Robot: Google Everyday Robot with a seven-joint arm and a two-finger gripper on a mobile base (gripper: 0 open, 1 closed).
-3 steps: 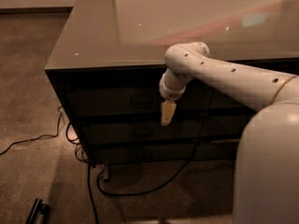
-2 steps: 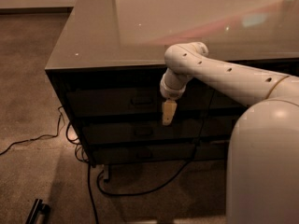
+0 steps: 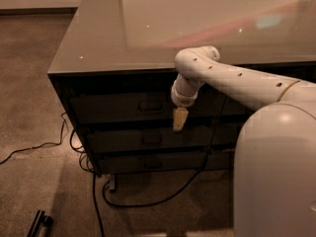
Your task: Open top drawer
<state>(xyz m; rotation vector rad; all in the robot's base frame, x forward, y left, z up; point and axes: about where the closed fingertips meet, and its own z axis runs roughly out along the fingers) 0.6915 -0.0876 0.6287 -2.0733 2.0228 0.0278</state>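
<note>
The top drawer [image 3: 108, 107] is the uppermost dark front of a low cabinet, under a glossy top [image 3: 148, 38]. It sits flush and closed. Its small loop handle [image 3: 149, 106] is at the centre. My gripper [image 3: 179, 119] hangs from the white arm [image 3: 232, 80] and points down in front of the drawer's lower edge. It is a little right of the handle and below it, not on it.
Two slimmer drawer fronts [image 3: 123, 140] [image 3: 148, 162] with matching handles lie below. Black cables [image 3: 148, 201] trail over the carpet at the cabinet's foot and off to the left. A dark bar-shaped object [image 3: 39, 223] lies at bottom left. My white body [image 3: 276, 172] fills the right foreground.
My white body fills more of the right foreground than before. The gripper has shifted very slightly to the right and stays just right of the top handle. The drawer has not moved.
</note>
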